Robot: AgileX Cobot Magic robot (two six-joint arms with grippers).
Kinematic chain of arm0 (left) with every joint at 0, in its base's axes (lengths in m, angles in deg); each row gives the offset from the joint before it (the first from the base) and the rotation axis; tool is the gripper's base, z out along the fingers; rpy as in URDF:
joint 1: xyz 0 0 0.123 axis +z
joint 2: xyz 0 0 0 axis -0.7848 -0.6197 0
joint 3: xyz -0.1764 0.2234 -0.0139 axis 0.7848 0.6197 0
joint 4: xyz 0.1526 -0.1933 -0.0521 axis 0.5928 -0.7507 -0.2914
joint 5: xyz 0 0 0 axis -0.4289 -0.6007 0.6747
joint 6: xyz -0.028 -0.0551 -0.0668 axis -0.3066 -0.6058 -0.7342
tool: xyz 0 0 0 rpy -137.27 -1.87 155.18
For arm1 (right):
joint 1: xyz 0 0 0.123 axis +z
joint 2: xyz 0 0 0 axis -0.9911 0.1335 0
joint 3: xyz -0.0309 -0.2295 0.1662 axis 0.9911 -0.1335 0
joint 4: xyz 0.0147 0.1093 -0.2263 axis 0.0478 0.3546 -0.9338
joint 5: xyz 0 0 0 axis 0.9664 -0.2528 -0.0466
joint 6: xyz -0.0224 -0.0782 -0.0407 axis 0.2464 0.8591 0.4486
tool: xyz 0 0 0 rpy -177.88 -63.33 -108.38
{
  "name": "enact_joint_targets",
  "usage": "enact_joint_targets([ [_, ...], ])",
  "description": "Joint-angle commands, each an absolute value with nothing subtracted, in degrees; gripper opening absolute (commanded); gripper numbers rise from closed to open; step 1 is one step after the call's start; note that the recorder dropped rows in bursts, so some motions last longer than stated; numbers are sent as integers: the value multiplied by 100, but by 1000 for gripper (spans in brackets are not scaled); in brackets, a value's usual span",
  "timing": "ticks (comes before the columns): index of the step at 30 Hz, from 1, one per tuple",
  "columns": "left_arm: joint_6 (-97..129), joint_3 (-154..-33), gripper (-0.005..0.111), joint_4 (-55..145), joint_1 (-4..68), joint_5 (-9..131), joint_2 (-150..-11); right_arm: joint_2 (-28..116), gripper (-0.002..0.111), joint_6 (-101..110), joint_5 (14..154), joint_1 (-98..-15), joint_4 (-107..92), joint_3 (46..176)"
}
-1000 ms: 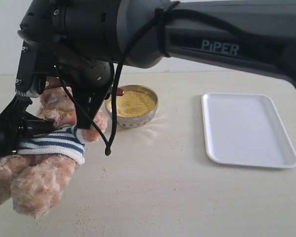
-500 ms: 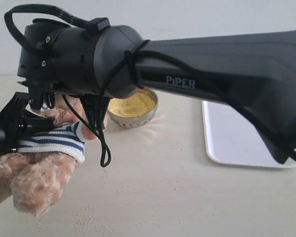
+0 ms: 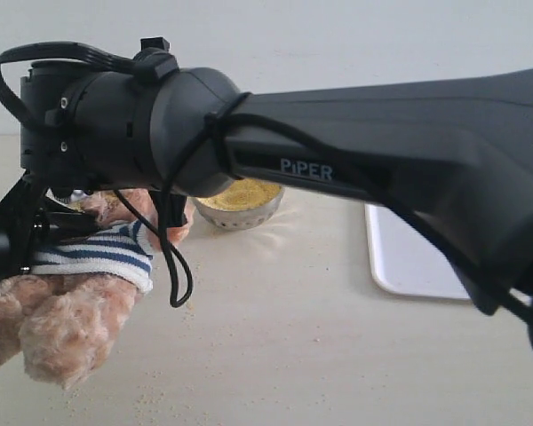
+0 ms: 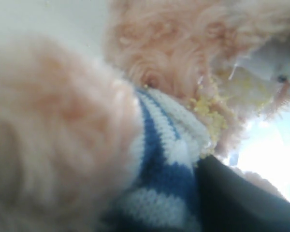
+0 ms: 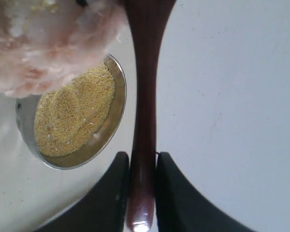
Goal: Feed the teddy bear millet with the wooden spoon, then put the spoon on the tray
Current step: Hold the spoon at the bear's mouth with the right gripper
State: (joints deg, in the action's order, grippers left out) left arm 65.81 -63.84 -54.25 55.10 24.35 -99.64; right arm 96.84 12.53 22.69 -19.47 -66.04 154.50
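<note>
Black fingers (image 5: 111, 193) of right gripper (image 5: 142, 164) pinched tight on wooden spoon (image 5: 146, 96), low on its handle. Spoon runs out past rim of metal bowl (image 5: 117, 92) and widens beside teddy bear (image 5: 48, 43) fur; spoon's own bowl is cut off at the frame edge. Millet (image 5: 72, 116) heaped in metal bowl, with bear fur overlapping the rim.

Left gripper (image 3: 60, 232) clamped on teddy bear at striped shirt (image 3: 102, 253), one finger lying over the shirt. Left wrist view: dark finger (image 4: 232, 198) pressed to shirt, yellow grains (image 4: 208, 113) stuck in fur by the face.

Bear is at table's left with the bowl just behind it. Right arm (image 3: 382, 186) crosses the exterior view, hiding its gripper and most of tray (image 3: 409, 257). Tray lies well right of the bowl. Loose grains (image 3: 151, 404) on table (image 3: 293, 337) near bear's legs.
</note>
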Motion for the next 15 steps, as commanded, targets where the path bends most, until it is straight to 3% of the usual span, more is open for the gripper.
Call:
enact_joint_targets([
  [1, 6537, -6425, 5, -5509, 5497, 2294, -9928, 9676, 0, 1178, 2135, -1918, -6708, 15478],
  [15, 6537, -6462, 5, -5509, 5497, 2292, -9928, 9676, 0, 998, 1679, -1770, -6900, 15478],
])
